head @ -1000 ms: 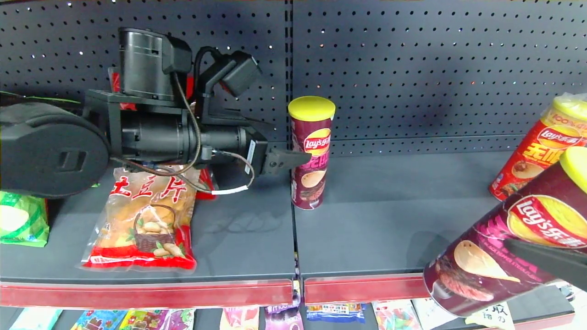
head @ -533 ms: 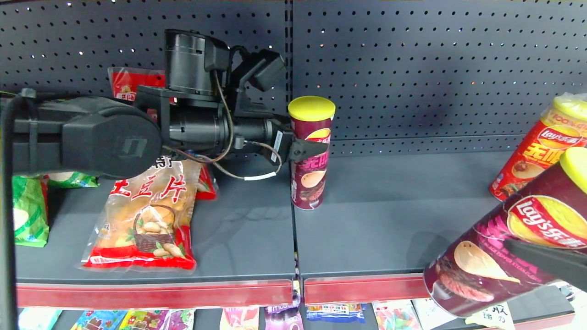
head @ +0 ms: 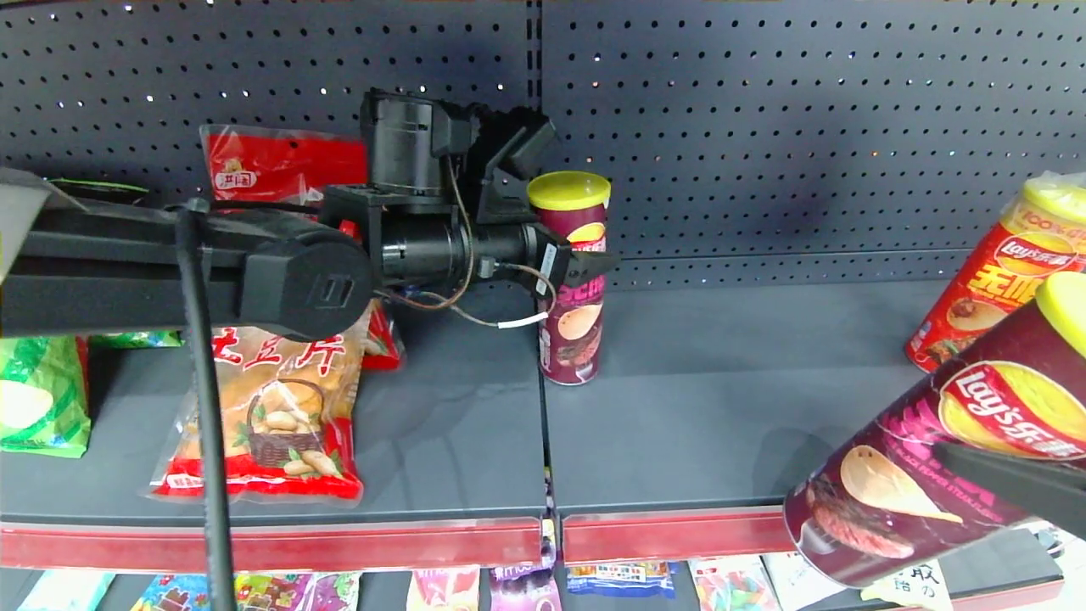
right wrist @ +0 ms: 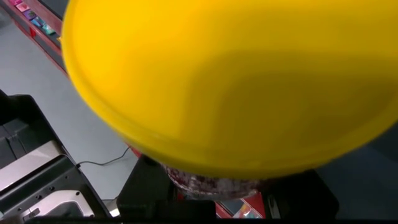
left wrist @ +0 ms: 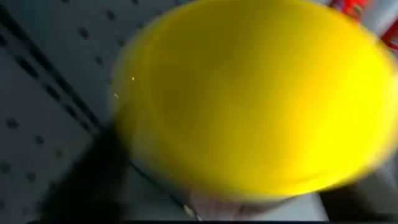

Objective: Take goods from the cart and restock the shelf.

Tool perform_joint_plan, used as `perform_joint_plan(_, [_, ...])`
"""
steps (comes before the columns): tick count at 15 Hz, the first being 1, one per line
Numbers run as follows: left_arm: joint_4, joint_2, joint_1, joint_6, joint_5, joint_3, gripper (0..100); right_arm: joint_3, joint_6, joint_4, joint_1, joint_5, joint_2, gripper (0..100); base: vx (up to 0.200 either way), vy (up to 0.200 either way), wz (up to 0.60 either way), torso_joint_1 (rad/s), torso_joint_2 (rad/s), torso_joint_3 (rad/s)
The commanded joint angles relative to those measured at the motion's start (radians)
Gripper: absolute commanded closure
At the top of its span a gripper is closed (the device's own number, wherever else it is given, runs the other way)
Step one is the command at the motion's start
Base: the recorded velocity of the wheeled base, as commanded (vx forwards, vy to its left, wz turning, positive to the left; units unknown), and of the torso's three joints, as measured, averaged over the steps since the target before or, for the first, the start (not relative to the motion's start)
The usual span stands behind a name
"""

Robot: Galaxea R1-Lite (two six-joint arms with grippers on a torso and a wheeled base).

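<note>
Closing around the grey shelf's (head: 721,407) upright can (head: 581,331) are left jaws; right jaws clamp a tilted can (head: 899,484).

Backdrop here is pretty plain: a dark grey pegboard back panel (head: 764,127) with rows of small holes, some of them catching tiny bright specks of light. A slotted upright (head: 534,85) runs down the middle of it. The shelf (head: 704,424) is matching dark grey metal, two boards meeting at a seam, with a red price strip (head: 271,547) along the front edge. Past it there's smooth grey floor (right wrist: 81,124) with a thin black cable (right wrist: 106,163) lying on it.
</note>
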Motion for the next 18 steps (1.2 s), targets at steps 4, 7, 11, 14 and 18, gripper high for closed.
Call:
perform_joint_plan(4, [-0.011,0.016,-0.04,-0.079,-0.003,0.003,100,0.0,0.0,0.0,0.0,0.0,0.006,100,0.0,0.0,0.0,0.0,0.0,0.0])
perform_joint_plan(7, [-0.005,-0.026,-0.04,-0.079,-0.055,0.021,100,0.001,0.0,0.0,0.0,0.0,0.008,100,0.0,0.0,0.0,0.0,0.0,0.0])
perform_joint_plan(11, [0.023,-0.115,-0.04,-0.072,-0.156,0.069,100,0.0,0.0,0.0,0.0,0.002,0.011,100,0.0,0.0,0.0,0.0,0.0,0.0])
perform_joint_plan(14, [0.041,-0.201,-0.066,-0.061,-0.265,0.205,100,0.0,0.0,0.0,0.002,0.002,0.011,100,0.0,0.0,0.0,0.0,0.0,0.0])
perform_joint_plan(18, [0.038,-0.208,-0.082,0.01,-0.312,0.256,100,-0.003,0.0,0.0,0.002,0.002,0.014,100,0.0,0.0,0.0,0.0,0.0,0.0])
